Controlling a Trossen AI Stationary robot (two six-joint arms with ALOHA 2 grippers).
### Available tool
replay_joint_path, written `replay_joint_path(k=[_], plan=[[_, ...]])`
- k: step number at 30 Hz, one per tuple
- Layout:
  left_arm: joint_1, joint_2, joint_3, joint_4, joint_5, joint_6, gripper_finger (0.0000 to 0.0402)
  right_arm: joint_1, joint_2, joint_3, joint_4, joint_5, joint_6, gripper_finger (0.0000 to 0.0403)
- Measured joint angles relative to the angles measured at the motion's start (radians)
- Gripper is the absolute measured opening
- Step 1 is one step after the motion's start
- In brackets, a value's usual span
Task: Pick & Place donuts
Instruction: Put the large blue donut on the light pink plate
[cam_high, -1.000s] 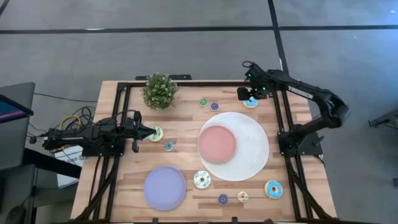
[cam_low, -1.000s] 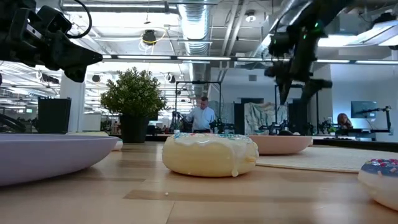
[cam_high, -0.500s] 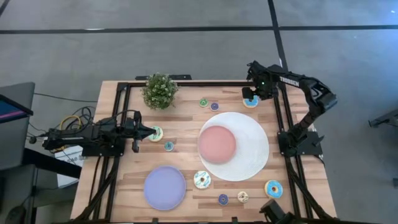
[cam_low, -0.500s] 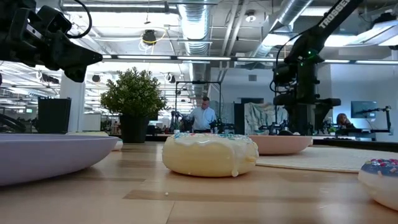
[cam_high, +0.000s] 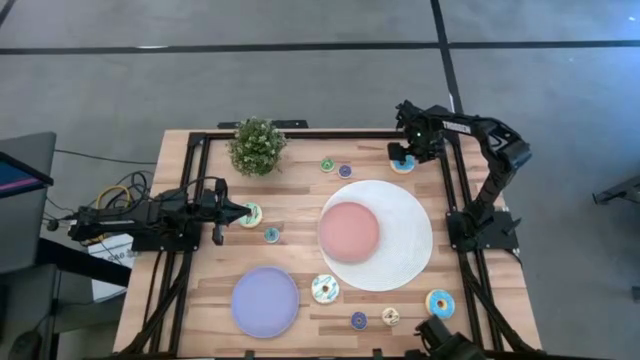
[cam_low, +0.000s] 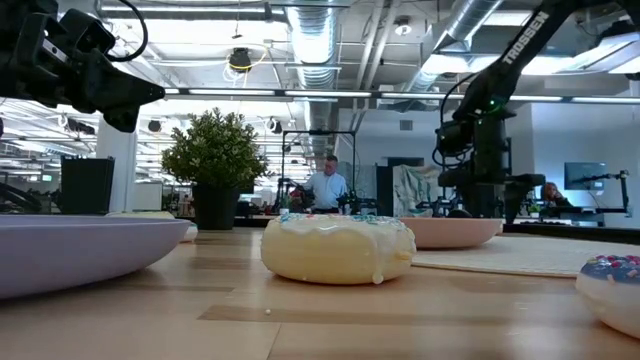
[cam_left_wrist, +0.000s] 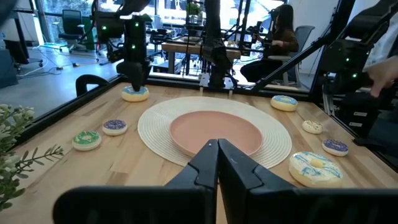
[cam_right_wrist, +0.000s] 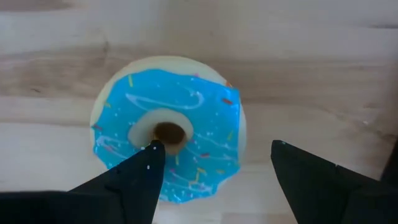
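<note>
Donuts are numbering nine on my table: one blue-iced donut (cam_right_wrist: 168, 129) at the far right corner, where my right gripper (cam_right_wrist: 214, 177) is hanging spread, one finger over the hole and the other off the ring's edge; two tiny ones (cam_high: 336, 167) beside the potted plant (cam_high: 256, 145); two (cam_high: 260, 223) off my left gripper (cam_high: 242, 211), which is pressed together; four (cam_high: 385, 303) along the near edge. Plates are numbering two: pink plate (cam_high: 349, 231) on the round mat (cam_high: 408, 245), lavender plate (cam_high: 265, 302).

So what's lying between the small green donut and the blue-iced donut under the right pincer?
In the high view, only the small purple donut sits between the green donut and the blue-iced donut; past it the wood is bare up to the open right pincer.
</note>
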Motion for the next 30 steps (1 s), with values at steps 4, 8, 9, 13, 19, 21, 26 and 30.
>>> replay_joint_path(k=[4, 8, 9, 13, 19, 21, 26, 30], plan=[[0.000, 0.000, 0.000, 0.000, 0.000, 0.000, 0.0000, 0.009, 0.006, 0.000, 0.041, 0.003, 0.000, 0.0281], [0.000, 0.000, 0.000, 0.000, 0.000, 0.000, 0.0000, 0.009, 0.005, 0.000, 0.058, 0.029, 0.015, 0.0281], [0.000, 0.000, 0.000, 0.000, 0.000, 0.000, 0.0000, 0.009, 0.005, 0.000, 0.058, 0.030, 0.016, 0.0281], [0.000, 0.000, 0.000, 0.000, 0.000, 0.000, 0.0000, 0.009, 0.005, 0.000, 0.057, 0.027, 0.004, 0.0281], [0.000, 0.000, 0.000, 0.000, 0.000, 0.000, 0.0000, 0.023, 0.012, 0.000, 0.050, 0.026, 0.002, 0.0281], [0.000, 0.000, 0.000, 0.000, 0.000, 0.000, 0.0000, 0.032, 0.012, 0.000, 0.056, 0.026, 0.002, 0.0280], [0.000, 0.000, 0.000, 0.000, 0.000, 0.000, 0.0000, 0.037, 0.012, 0.000, 0.056, 0.026, 0.002, 0.0261], [0.000, 0.000, 0.000, 0.000, 0.000, 0.000, 0.0000, 0.039, 0.012, 0.000, 0.055, 0.005, -0.004, 0.0232]])
